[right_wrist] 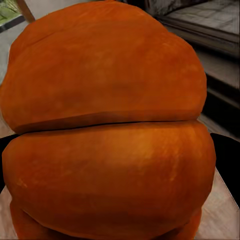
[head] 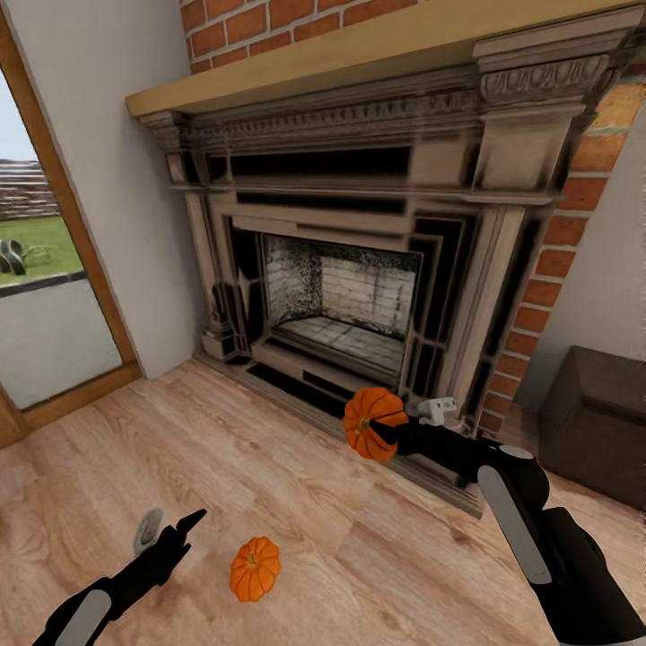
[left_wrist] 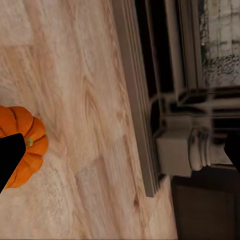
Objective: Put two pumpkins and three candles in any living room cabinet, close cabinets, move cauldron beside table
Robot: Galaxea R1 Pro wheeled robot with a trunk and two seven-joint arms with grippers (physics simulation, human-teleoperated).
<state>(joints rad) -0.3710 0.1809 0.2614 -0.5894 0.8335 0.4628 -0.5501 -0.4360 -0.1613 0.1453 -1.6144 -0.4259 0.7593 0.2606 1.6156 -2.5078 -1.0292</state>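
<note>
two pumpkins [head: 374, 423] [head: 255, 568], one fireplace [head: 359, 260]

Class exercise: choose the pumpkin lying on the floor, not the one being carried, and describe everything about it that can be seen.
The pumpkin on the floor is small, squat and bright orange, with deep ribs running to a short greenish-yellow stem on top. Its skin looks smooth and matte. It rests alone on the pale wooden floor, in front of the fireplace, slightly tipped so the stem faces the head camera. Nothing grips it: the left pincer hovers just beside it without touching.
</note>
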